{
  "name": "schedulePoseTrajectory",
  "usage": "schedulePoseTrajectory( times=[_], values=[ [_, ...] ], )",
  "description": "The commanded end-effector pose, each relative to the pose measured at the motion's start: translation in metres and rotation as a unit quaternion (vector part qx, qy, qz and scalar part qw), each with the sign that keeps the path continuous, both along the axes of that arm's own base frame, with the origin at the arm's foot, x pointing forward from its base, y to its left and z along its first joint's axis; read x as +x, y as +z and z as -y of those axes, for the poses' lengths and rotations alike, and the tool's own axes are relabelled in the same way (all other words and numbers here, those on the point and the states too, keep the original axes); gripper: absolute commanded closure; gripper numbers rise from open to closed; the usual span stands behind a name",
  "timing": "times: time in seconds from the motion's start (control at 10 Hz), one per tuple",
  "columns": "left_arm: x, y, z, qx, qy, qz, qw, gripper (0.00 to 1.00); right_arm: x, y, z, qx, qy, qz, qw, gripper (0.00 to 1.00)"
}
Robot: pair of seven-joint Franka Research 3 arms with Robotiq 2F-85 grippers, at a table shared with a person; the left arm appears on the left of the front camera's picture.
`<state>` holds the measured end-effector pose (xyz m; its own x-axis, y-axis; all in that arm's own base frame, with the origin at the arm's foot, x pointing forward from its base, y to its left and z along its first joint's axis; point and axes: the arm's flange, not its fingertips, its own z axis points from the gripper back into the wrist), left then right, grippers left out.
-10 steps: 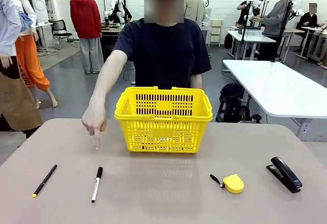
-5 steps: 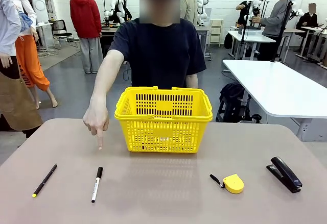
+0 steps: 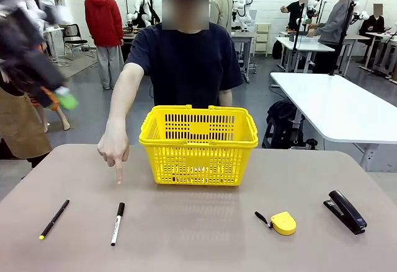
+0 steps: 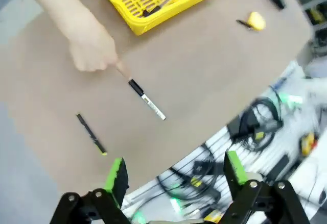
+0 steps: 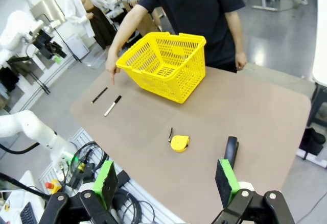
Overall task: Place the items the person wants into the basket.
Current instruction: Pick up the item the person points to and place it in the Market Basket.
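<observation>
The person's hand [image 3: 115, 148] points a finger down at the table just beyond the white-barrelled marker [image 3: 117, 223]. The yellow tape measure [image 3: 283, 223] lies at the front right of the table. Behind the middle stands the yellow basket [image 3: 198, 143]; in the left wrist view a dark elongated item [image 4: 159, 4] lies on the basket's floor, too blurred to name. My left gripper [image 3: 59, 95] is a blur high at the left, and its wrist view shows it open [image 4: 176, 173] above the marker [image 4: 146, 99]. My right gripper [image 5: 166, 183] is open, high over the table's near edge.
A thin black pen [image 3: 54, 219] lies left of the marker. The black stapler [image 3: 345, 210] sits at the far right. Cables and equipment lie below the table's near edge [image 5: 97, 168]. Other people and tables are in the room behind.
My left arm has swung into the front view at the upper left, blurred by motion. The person's pointing hand has held its place with only a slight shift.
</observation>
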<state>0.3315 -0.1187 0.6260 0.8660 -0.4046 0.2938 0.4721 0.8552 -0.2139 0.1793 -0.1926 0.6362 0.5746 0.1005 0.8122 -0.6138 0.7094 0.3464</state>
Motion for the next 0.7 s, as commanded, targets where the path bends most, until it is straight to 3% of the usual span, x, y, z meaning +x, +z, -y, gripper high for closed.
schedulePoseTrajectory(
  times=[0.0,0.2,0.3,0.6],
  values=[
    [0.003,-0.066,0.035,0.037,0.113,-0.028,0.992,0.04,0.002,-0.001,-0.001,0.006,0.009,0.009,1.0,0.0],
    [0.023,-0.102,0.05,0.053,0.16,-0.001,0.986,0.04,0.002,-0.001,-0.001,0.006,0.009,0.009,1.0,0.0],
    [0.018,-0.119,0.053,0.048,0.185,0.008,0.981,0.04,0.002,-0.001,-0.001,0.006,0.009,0.009,1.0,0.0],
    [0.026,-0.17,0.036,0.108,0.21,-0.025,0.971,0.04,0.002,-0.001,-0.001,0.006,0.009,0.009,1.0,0.0]
  ],
)
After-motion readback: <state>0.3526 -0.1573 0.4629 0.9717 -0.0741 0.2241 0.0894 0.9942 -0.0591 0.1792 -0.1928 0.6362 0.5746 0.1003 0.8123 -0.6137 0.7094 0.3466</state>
